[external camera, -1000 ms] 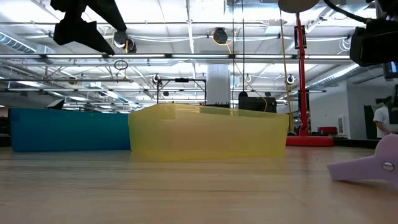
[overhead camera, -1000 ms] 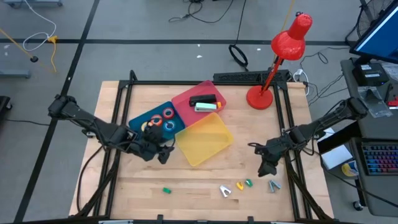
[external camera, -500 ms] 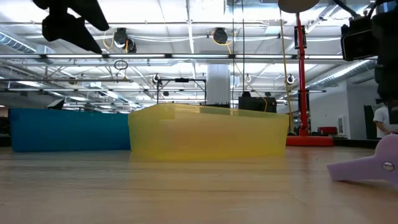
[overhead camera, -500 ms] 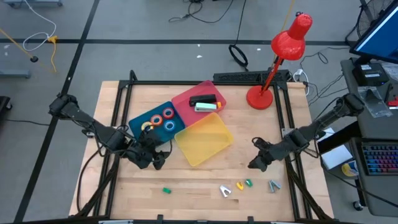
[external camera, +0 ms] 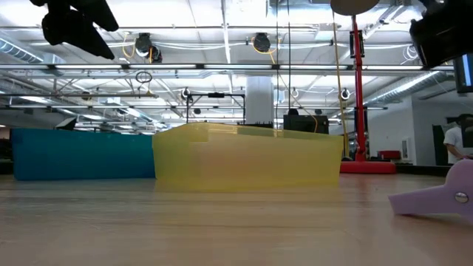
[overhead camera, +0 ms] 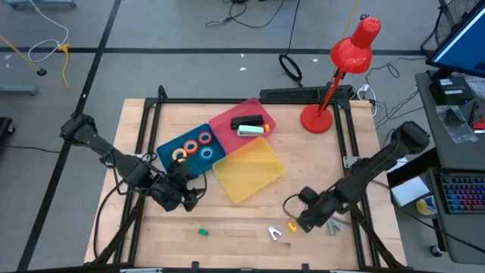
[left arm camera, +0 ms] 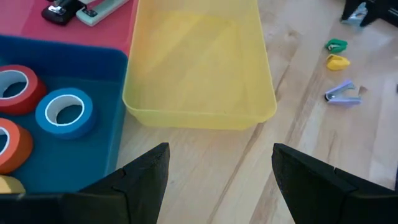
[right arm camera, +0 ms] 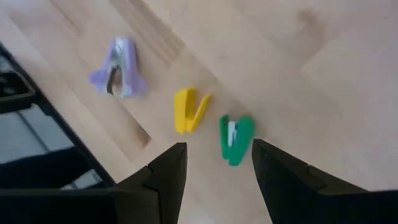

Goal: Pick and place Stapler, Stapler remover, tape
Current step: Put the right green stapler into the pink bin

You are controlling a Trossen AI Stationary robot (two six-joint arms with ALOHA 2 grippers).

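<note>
Right gripper point(right arm camera: 215, 165) hung over the lower right of the high view, its two fingers standing apart with nothing between them, and what mattered to me was what lay straight ahead of it. The green staple remover point(right arm camera: 236, 140) sat on the bare table point(overhead camera: 227, 220) just beyond the fingertips, a little toward one finger instead of centred in the gap. Its long axis ran roughly along the line the gripper was pointing, so I judged the fingers would close across its narrow width, given a small sideways correction first. The yellow staple remover point(right arm camera: 188, 111) lay just beside the green one, apart from it, and the lilac staple remover point(right arm camera: 117, 76) was farther off near the table edge. I reckoned the right arm was clearly the nearer one for this cluster. The left gripper point(left arm camera: 221, 155) waited at the lower left of centre in the high view, also wide open and empty, facing the empty yellow tray point(left arm camera: 199, 118). Another green staple remover point(overhead camera: 203, 232) lay alone at the bottom of that view, nearer the left arm. The tape rolls point(left arm camera: 64, 112) were already in the blue tray point(left arm camera: 118, 155) and the stapler point(overhead camera: 248, 121) was in the pink tray point(overhead camera: 224, 126), both near centre in the high view. I could read no brand, label or writing on any of these things.
</note>
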